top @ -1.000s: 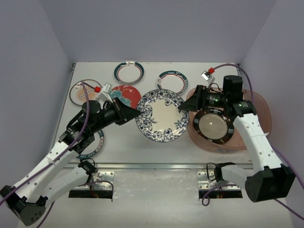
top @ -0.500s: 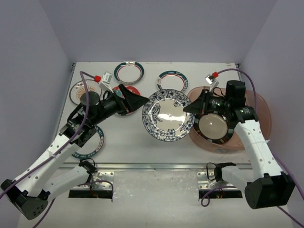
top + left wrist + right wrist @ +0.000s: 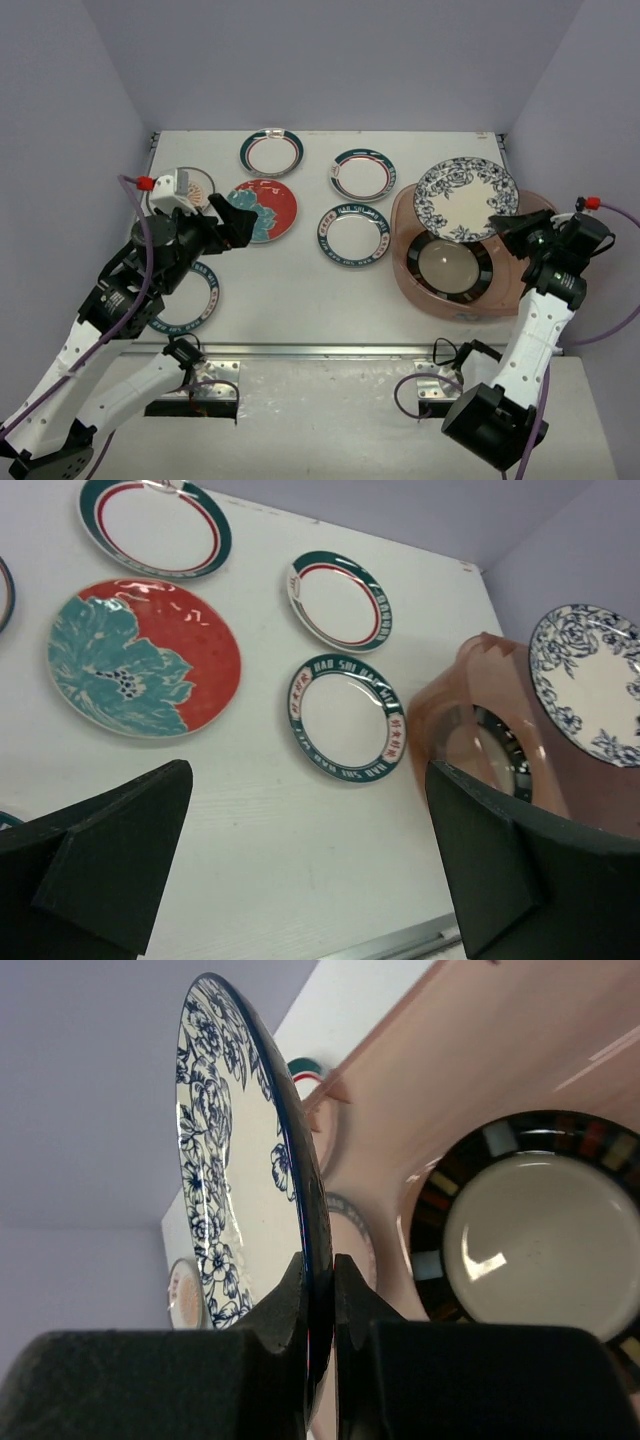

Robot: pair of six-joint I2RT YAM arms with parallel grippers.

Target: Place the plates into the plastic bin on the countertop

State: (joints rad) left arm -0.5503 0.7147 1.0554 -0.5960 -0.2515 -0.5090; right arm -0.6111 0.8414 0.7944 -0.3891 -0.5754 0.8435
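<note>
My right gripper (image 3: 508, 226) is shut on the rim of the blue-patterned plate (image 3: 466, 200) and holds it tilted above the plastic bin (image 3: 402, 214). In the right wrist view the fingers (image 3: 290, 1295) pinch this plate (image 3: 225, 1140) edge-on. A black-rimmed plate (image 3: 452, 265) lies in the bin. My left gripper (image 3: 228, 218) is open and empty above the red floral plate (image 3: 265, 208). Three teal-rimmed plates (image 3: 271, 152) (image 3: 362, 174) (image 3: 352, 234) lie on the white countertop (image 3: 300, 290). Another rimmed plate (image 3: 195, 305) lies partly under my left arm. An orange-centred plate (image 3: 188, 184) is half hidden behind it.
The countertop's metal front edge (image 3: 330, 350) runs along the near side. Lavender walls (image 3: 330, 60) close in the back and both sides. The bin stands at the right, close to the right wall.
</note>
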